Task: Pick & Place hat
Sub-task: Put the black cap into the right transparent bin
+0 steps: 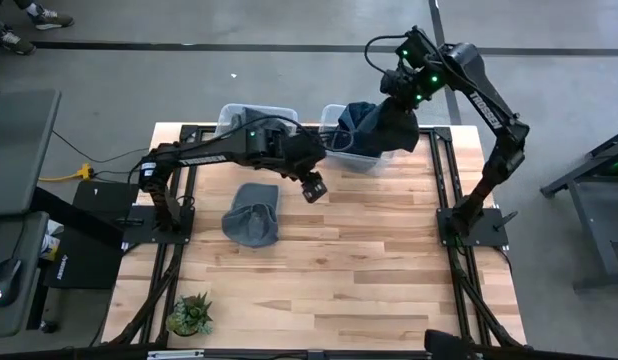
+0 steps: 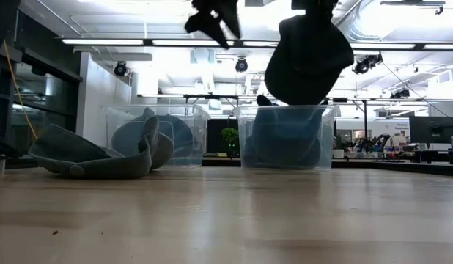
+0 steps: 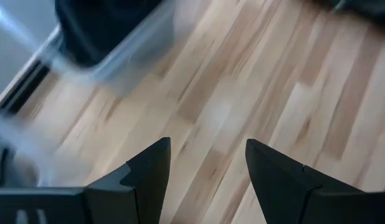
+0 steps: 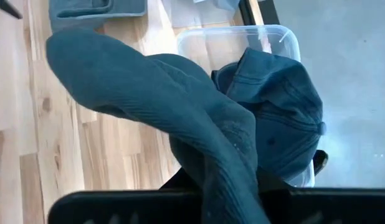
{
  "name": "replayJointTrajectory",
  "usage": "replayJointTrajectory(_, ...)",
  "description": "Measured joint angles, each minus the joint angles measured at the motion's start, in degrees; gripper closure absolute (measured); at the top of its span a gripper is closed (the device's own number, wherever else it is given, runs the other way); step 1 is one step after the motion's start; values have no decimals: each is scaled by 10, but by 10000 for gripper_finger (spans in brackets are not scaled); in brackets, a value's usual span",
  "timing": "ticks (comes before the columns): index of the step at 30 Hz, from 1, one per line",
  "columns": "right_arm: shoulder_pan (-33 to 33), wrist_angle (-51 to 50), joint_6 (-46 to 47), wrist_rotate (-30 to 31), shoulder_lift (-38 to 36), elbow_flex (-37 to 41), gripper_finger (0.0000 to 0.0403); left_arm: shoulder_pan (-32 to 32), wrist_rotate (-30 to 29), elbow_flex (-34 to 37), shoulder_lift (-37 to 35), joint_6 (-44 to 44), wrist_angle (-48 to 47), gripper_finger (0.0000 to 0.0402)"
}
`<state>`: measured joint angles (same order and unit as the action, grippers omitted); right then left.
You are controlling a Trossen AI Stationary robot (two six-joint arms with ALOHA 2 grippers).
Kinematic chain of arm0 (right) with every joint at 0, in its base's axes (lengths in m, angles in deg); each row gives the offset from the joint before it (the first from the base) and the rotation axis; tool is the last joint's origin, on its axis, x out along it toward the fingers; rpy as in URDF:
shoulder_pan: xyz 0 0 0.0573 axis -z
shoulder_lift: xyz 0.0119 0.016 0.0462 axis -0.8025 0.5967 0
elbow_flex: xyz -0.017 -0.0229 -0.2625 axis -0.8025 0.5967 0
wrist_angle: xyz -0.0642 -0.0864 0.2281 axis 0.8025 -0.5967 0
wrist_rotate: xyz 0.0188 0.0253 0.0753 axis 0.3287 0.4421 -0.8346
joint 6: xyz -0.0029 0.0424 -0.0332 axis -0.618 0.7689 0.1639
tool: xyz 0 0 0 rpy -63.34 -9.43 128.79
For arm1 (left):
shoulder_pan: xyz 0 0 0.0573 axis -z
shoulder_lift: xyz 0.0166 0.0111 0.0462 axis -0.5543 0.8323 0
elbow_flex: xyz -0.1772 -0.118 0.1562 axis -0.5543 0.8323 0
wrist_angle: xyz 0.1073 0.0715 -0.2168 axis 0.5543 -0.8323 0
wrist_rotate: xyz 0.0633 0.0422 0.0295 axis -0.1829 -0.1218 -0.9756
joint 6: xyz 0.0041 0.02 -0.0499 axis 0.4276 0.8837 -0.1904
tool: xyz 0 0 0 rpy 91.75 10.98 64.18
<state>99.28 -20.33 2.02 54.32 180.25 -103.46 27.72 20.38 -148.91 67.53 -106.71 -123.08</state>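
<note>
Right gripper is clamped on a floppy knit hat above the bin. Soft and light, so pinch bunched fabric. Left gripper hangs open, empty.

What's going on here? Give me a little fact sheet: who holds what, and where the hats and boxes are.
Right pincer: shut on a dark knit hat, held above the right bin
Right bin contents: a blue cap
Left pincer: open, empty, above the table
Hat on table: grey, lying flat, apart from both pincers
Left bin: holds another hat
</note>
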Motion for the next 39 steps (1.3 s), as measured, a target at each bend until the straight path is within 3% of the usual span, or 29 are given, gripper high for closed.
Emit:
replayJointTrajectory(13,10,42,-16,-17,24,2,403,0,-1,2,15,5,2,198)
replayJointTrajectory(28,10,52,-18,-32,102,2,403,0,2,1,13,16,1,198)
replayJointTrajectory(39,14,66,-14,-14,145,2,403,0,16,1,13,17,1,198)
